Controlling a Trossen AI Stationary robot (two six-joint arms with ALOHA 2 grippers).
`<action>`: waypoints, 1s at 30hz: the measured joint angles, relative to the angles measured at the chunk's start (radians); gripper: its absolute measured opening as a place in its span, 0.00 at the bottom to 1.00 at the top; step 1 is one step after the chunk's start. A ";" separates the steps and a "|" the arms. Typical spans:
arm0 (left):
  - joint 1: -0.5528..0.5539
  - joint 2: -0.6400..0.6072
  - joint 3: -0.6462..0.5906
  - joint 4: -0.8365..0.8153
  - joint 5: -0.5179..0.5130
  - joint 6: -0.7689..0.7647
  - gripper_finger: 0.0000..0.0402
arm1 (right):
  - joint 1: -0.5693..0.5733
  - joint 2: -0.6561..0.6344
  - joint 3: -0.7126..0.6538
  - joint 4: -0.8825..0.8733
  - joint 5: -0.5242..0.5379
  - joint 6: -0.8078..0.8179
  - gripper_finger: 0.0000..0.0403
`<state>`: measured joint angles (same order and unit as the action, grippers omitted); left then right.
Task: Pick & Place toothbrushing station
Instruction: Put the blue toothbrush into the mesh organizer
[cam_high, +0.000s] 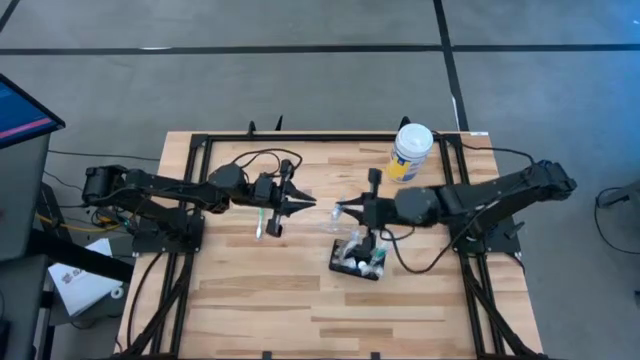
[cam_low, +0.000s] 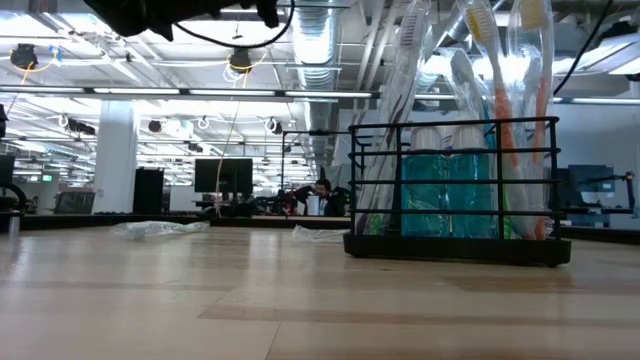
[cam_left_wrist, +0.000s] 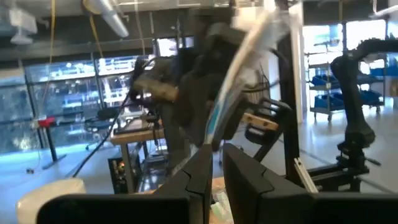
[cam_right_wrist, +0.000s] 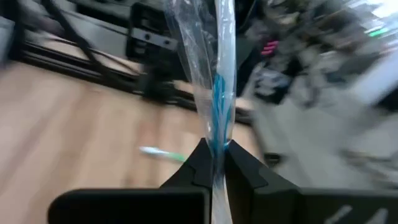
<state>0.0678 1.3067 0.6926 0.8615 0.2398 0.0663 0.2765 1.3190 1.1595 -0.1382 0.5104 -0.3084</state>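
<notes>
1. The right gripper (cam_right_wrist: 216, 163) is clenched on a clear plastic wrapper (cam_right_wrist: 208, 56) with a blue toothbrush (cam_right_wrist: 217, 106) inside it, held in the air near the middle of the table (cam_high: 260, 300).
2. The left gripper (cam_left_wrist: 213, 163) has its fingers nearly together and empty; it faces the right gripper, the two just apart.
3. The toothbrushing station (cam_high: 360, 258), a black wire holder, stands on the wood just in front of the right gripper.
4. In the low view it holds several wrapped toothbrushes (cam_low: 480, 60) standing upright and teal packets (cam_low: 445, 195) behind its bars.
5. A green and white toothbrush (cam_high: 259, 222) lies flat on the table below the left gripper.
6. A white-lidded yellow tub (cam_high: 410, 152) stands near the far edge, behind the right arm.
</notes>
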 joint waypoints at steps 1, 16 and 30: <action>-0.009 0.000 0.000 0.001 0.000 0.022 0.08 | -0.017 0.000 0.000 -0.007 -0.059 0.031 0.02; -0.113 0.001 -0.001 0.038 -0.152 0.199 0.25 | -0.090 0.028 -0.001 -0.021 -0.281 0.152 0.02; -0.135 0.026 0.056 0.064 -0.217 0.226 0.51 | -0.105 0.075 0.000 0.010 -0.304 0.152 0.02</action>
<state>-0.0677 1.3324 0.7484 0.9252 0.0231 0.2922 0.1712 1.3935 1.1599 -0.1281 0.2068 -0.1566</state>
